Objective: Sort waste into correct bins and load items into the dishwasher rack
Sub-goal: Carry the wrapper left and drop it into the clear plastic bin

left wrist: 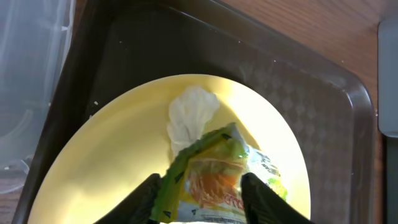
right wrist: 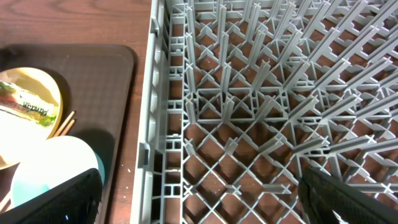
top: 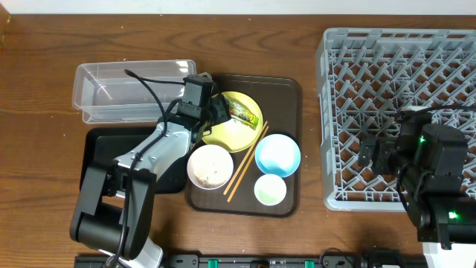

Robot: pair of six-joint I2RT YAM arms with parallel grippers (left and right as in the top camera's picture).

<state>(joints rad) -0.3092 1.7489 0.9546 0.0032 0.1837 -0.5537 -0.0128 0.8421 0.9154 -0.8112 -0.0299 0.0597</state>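
My left gripper (top: 216, 112) (left wrist: 202, 199) is closing on the green-yellow snack wrapper (top: 244, 113) (left wrist: 217, 177), one finger on each side of it, low over the pale-yellow plate (top: 227, 135) (left wrist: 106, 149). The crumpled white tissue (left wrist: 191, 115) lies on the plate just past the wrapper. The white bowl (top: 210, 166) holds only a few crumbs. The wooden chopsticks (top: 247, 162), the light-blue bowl (top: 277, 154) and the small pale cup (top: 270, 190) are beside it. My right gripper (top: 372, 152) (right wrist: 199, 199) is open and empty over the grey dishwasher rack (top: 394, 67) (right wrist: 249, 93).
The plate, bowls, cup and chopsticks all sit on a dark brown serving tray (top: 290, 97) (left wrist: 298, 93). The clear plastic tub (top: 126, 89) stands at the left rear. The black tray (top: 97, 152) lies in front of it, partly under my left arm.
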